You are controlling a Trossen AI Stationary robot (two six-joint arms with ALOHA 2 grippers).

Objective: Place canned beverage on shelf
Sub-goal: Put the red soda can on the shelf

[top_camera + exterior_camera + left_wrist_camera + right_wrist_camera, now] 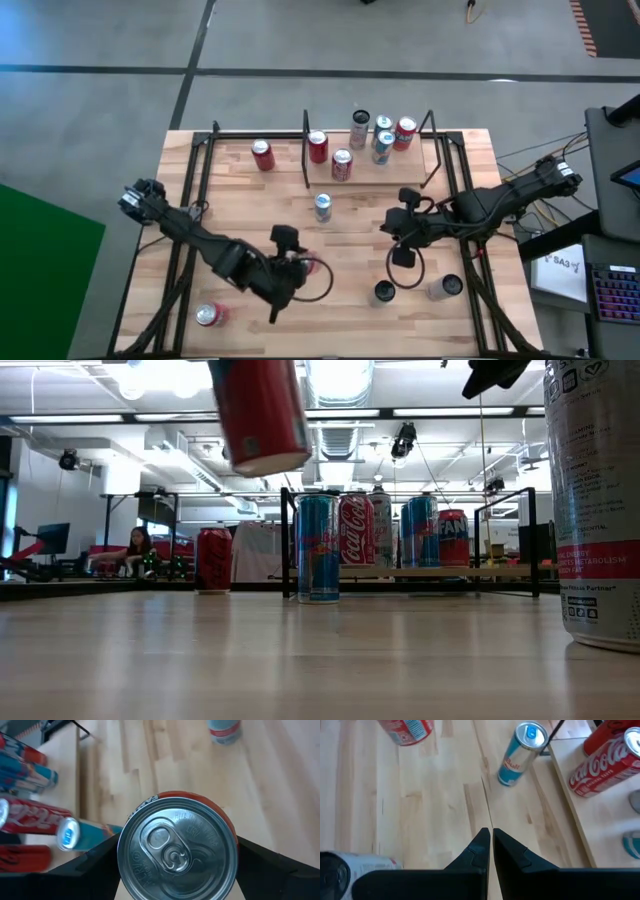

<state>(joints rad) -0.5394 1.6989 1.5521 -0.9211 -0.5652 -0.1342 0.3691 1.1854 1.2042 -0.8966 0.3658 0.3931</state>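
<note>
My left gripper [300, 268] is shut on a red can [258, 410], which hangs in the air over the table's near middle; the left wrist view looks onto its silver top [177, 850]. The shelf [400, 172], a light-wood board within black posts, stands at the table's far side and bears several upright cans [342, 164]. My right gripper [404, 256] is shut on nothing, above the table right of the middle [491, 837]. My left gripper pinches the red can by its side wall [231, 834] just below the top rim, one finger [95, 862] on each opposite side. The fingers slant down from the near-left. The can is lifted clear of the table and tilted a little.
A blue can [322, 206] stands on the table in front of the shelf, a red one [262, 155] left of it. Another red can [210, 315] lies near the front left. Two more cans [384, 292] [445, 287] stand front right, near my right gripper.
</note>
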